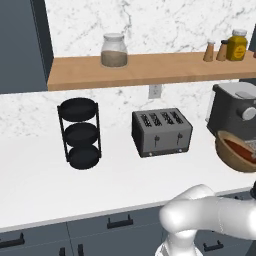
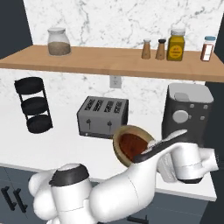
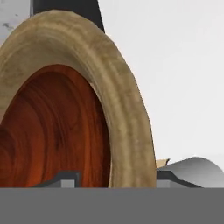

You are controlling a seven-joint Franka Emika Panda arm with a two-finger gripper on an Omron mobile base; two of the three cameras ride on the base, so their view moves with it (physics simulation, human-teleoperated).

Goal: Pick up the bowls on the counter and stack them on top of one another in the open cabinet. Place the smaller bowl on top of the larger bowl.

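Observation:
The larger bowl, light tan with a thick rim, hangs tilted on its side above the counter, in front of the coffee machine. Glossy dark reddish-brown wood fills its inside. I cannot tell whether that is the smaller bowl nested in it or the bowl's own lining. My gripper is shut on the tan rim, one fingertip inside and the other outside. In the right base view my gripper reaches the bowl from the right. The same bowl shows at the right edge of the left base view.
A grey toaster stands mid-counter, with a black three-tier rack to its left. A dark coffee machine is right behind the bowl. The tan shelf above carries a jar and spice bottles.

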